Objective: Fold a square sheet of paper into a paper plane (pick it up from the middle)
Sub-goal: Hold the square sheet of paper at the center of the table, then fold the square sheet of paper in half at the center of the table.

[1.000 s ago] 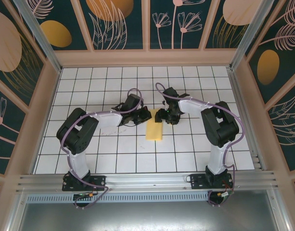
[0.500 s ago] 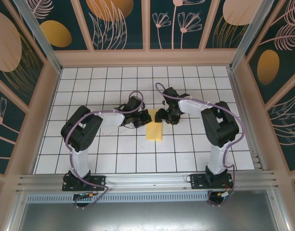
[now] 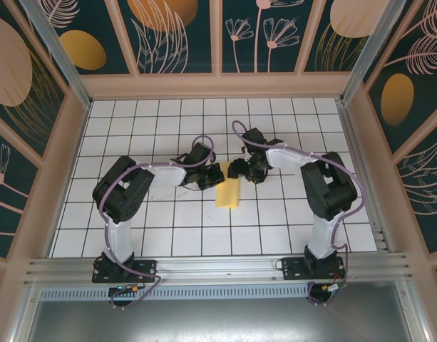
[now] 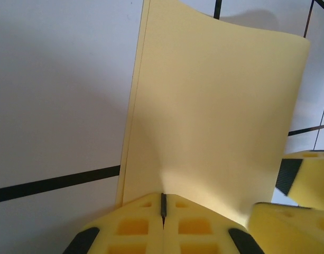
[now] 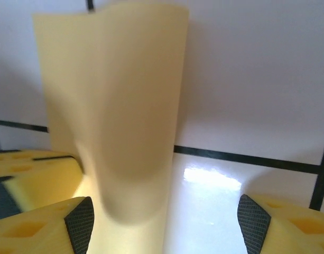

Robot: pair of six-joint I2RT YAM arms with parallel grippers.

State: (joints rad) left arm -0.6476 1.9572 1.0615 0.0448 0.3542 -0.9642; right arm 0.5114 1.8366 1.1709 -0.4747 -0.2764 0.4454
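Note:
The square sheet of paper (image 3: pixel 229 194), pale yellow and folded into a narrow strip, lies mid-table with its far end raised between the two grippers. My left gripper (image 3: pixel 217 173) is shut on that end; in the left wrist view the paper (image 4: pixel 214 106) puckers where it enters the closed jaws of the left gripper (image 4: pixel 163 203). My right gripper (image 3: pixel 237 169) faces it from the right and is open. In the right wrist view the curled paper (image 5: pixel 114 106) rises by the left finger of the right gripper (image 5: pixel 164 222), and bare table fills the rest of the gap.
The white gridded table (image 3: pixel 161 228) is boxed in by low wooden walls (image 3: pixel 218 85) at the back and sides. An aluminium rail (image 3: pixel 218 269) runs along the near edge by both arm bases. The two grippers nearly touch over the paper's far end.
My right gripper's jaws have spread wider. The left arm has moved slightly lower, still pinching the paper. The sheet has hardly moved.

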